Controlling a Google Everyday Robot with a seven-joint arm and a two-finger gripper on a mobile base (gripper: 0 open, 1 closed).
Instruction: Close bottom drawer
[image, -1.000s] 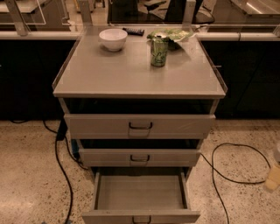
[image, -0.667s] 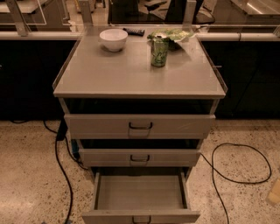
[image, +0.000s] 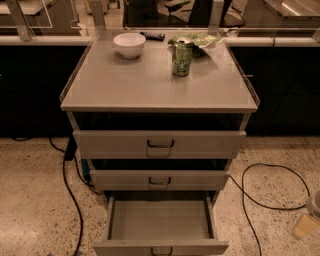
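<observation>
**Item: bottom drawer, open; gripper low and to the right**

Change noted: we found the gripper (image: 307, 221) lower at the view's right margin than a second before, down near floor level, right of and below the counter's (image: 150, 85) front right corner. We could not tell whether it was spread or pressed together. It held nothing we could see.

Task's thing: the bottom drawer (image: 160, 224) had not moved. It stood pulled well out beneath the counter's front edge, its tray bare. We judged the closing push not yet begun.

Also listed:
- middle drawer (image: 159, 179) and top drawer (image: 160, 144), both closed
- bowl (image: 129, 44), back left of the counter
- can (image: 182, 59) and crumpled bag (image: 197, 39), back right

Obstruction: a looped cable (image: 270, 164) lay on the floor between gripper and drawer.
</observation>
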